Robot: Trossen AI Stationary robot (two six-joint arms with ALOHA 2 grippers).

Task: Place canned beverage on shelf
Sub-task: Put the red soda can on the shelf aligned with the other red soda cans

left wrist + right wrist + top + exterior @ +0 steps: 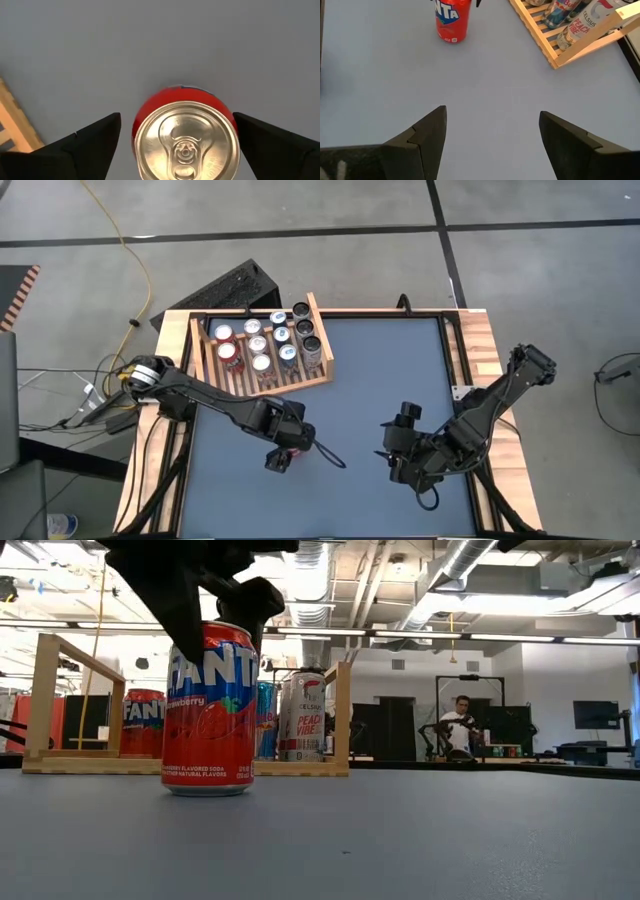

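A red Fanta can stands upright on its base on the blue-grey table top, a little in front of the shelf. My left gripper hangs open over the can, pointing steeply down, one finger on either side of the can's top and a gap showing only at the left one. In the high view this gripper covers most of the can. The light-wood slatted shelf sits at the table's far left and holds several cans. My right gripper waits open above the table's right half, with nothing between its fingers.
A black ridged box lies behind the shelf, off the table's far left corner. Wooden rails border the table. Open table surface lies between the can and the shelf. A person sits far back in the room.
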